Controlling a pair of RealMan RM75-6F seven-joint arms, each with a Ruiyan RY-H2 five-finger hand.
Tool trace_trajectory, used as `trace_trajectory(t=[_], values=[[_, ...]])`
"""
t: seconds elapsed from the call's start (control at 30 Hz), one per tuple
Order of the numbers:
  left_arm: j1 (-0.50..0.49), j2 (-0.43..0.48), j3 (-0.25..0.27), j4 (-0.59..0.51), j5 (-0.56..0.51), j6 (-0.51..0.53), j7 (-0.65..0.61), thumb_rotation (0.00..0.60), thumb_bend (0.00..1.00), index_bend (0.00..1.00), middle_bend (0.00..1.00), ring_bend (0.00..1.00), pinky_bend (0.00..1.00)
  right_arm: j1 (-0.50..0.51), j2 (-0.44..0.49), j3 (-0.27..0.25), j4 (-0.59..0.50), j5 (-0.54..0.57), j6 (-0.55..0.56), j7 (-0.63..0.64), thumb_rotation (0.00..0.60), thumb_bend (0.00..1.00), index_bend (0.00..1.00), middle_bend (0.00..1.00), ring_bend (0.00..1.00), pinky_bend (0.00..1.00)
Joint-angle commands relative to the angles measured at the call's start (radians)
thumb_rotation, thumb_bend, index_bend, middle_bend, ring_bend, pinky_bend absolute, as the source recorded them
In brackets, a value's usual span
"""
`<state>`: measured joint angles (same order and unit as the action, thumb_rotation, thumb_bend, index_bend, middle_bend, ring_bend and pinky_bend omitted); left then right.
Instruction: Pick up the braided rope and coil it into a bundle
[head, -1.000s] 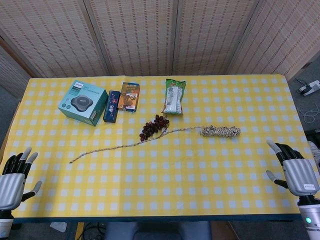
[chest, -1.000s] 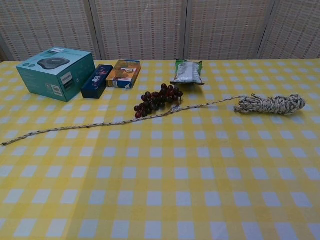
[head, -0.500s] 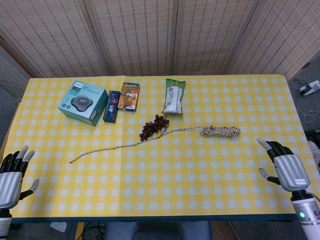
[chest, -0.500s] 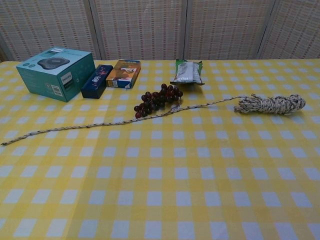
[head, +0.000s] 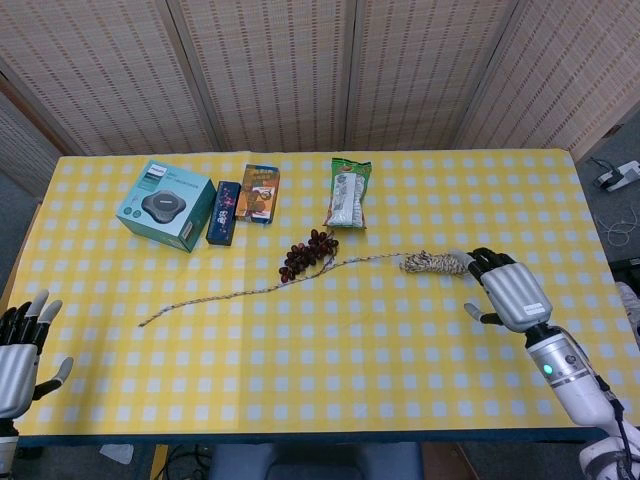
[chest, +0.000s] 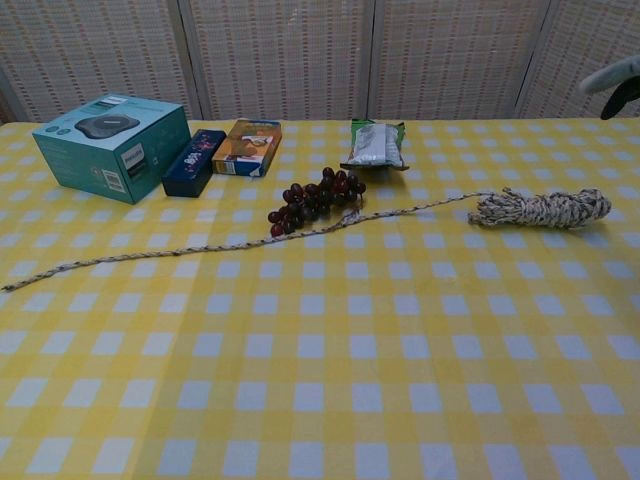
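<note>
The braided rope lies on the yellow checked table: its coiled end (head: 436, 263) (chest: 540, 208) sits at the right and a long loose tail (head: 240, 292) (chest: 200, 248) runs left across the cloth. My right hand (head: 508, 288) hovers just right of the coiled end, fingers spread and holding nothing; the chest view catches only its fingertips (chest: 615, 80) at the top right corner. At the table's front left corner my left hand (head: 18, 345) stays open, far from the rope.
A bunch of dark grapes (head: 307, 252) (chest: 315, 198) touches the rope's tail. Behind it lie a snack packet (head: 347, 192), an orange box (head: 260, 192), a dark blue box (head: 224, 212) and a teal box (head: 165, 203).
My right hand has moved forward and left from the table's front right edge to beside the coiled end. The left hand has slipped slightly lower. The rope has not moved.
</note>
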<state>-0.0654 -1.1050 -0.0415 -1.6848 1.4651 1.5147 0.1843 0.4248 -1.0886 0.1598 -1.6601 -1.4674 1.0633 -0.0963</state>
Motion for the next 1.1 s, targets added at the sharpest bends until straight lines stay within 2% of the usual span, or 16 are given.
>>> trace_trajectory(t=[0.03,0.23,0.5,0.8,1.1], values=[[0.003,-0.001,0.0,0.0,-0.002,0.002,-0.003,0.6,0.32,0.0,0.0,0.02,0.0,0.081,-0.051,0.031,0.047,0.069,-0.099,-0.037,0.6,0.21,0.14,0.26,0.16,0.28],[0.008,0.0,0.005,0.002,-0.004,0.001,-0.005,0.6,0.33,0.0,0.0,0.02,0.0,0.168,-0.146,0.044,0.16,0.159,-0.203,-0.079,0.6,0.21,0.16,0.26,0.16,0.28],[0.014,0.002,0.009,0.001,-0.007,-0.001,-0.007,0.6,0.32,0.0,0.0,0.02,0.0,0.216,-0.233,0.031,0.313,0.236,-0.274,-0.072,0.6,0.21,0.17,0.26,0.16,0.28],[0.014,-0.005,0.012,-0.004,-0.012,-0.01,0.002,0.6,0.32,0.0,0.0,0.02,0.0,0.263,-0.32,0.015,0.482,0.285,-0.352,-0.057,0.6,0.24,0.18,0.26,0.16,0.28],[0.014,-0.004,0.012,-0.013,-0.019,-0.018,0.013,0.6,0.32,0.0,0.0,0.02,0.0,0.306,-0.414,0.001,0.634,0.299,-0.409,-0.041,0.6,0.3,0.24,0.27,0.16,0.28]])
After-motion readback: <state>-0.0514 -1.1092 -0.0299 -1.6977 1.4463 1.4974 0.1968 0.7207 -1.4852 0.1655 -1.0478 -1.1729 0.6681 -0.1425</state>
